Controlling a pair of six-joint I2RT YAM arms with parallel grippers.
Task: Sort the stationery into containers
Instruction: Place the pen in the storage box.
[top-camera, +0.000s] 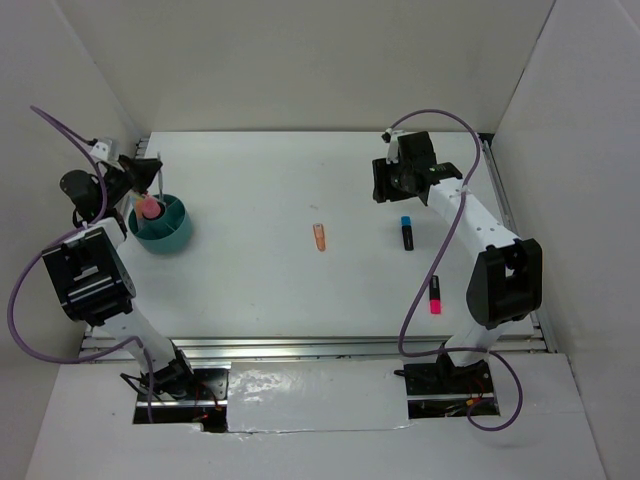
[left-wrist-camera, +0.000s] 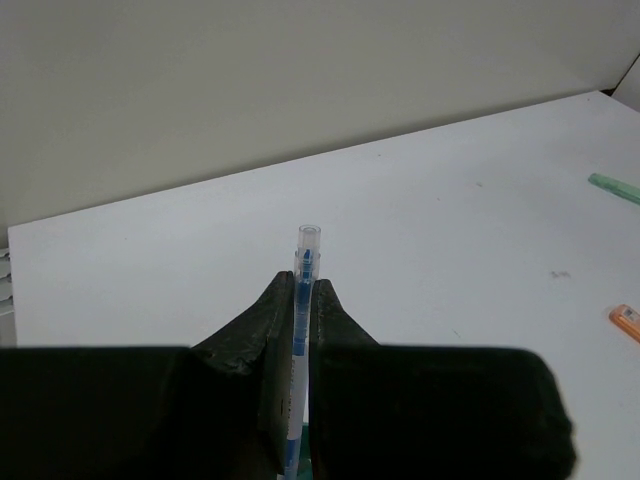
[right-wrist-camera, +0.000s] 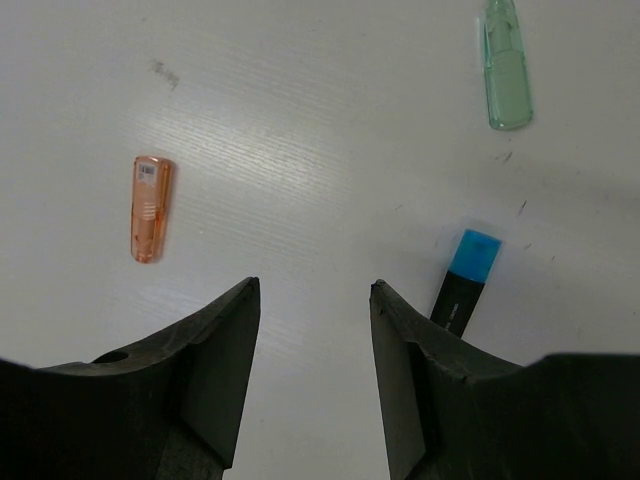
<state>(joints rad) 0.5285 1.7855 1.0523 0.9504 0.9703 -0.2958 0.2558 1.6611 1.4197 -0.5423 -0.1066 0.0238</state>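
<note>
A round teal tub (top-camera: 172, 232) stands at the far left with a pink-capped piece (top-camera: 150, 208) inside it. My left gripper (top-camera: 147, 182) hovers at the tub's back rim. In the left wrist view that gripper (left-wrist-camera: 302, 282) is shut on a clear pen with a blue core (left-wrist-camera: 308, 245), which sticks out past the fingertips. My right gripper (right-wrist-camera: 315, 290) hangs open above bare table with nothing between its fingers. An orange piece (right-wrist-camera: 150, 207) lies to its left, a blue-capped black highlighter (right-wrist-camera: 465, 282) beside its right finger, and a pale green piece (right-wrist-camera: 505, 70) farther off.
A black marker with a pink cap (top-camera: 436, 295) lies near the right arm's base. The orange piece (top-camera: 319, 237) sits mid-table, and the blue-capped highlighter (top-camera: 407, 232) lies right of it. White walls close in the table on three sides.
</note>
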